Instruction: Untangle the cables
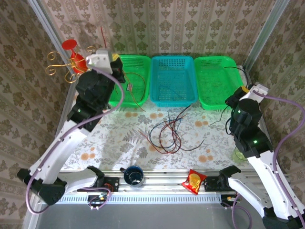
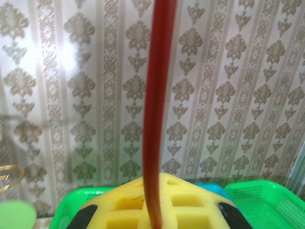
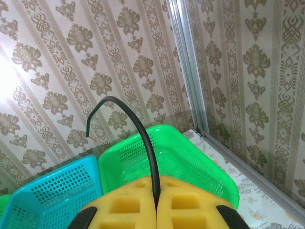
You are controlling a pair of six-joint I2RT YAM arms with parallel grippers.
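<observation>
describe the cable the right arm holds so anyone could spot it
Find the green basket in the far right corner. Next to it, the right pincer is shut on a thin black cable that arcs up above the basket. The left pincer holds a red cable; the tangle lies on the table.

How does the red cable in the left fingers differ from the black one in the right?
The thin red cable rises nearly straight, past the left wrist view's top; the thin black cable arcs over, its free end showing. Colour: red against black. Shared: each is pinched between yellow foam fingers, left fingers and right fingers.
</observation>
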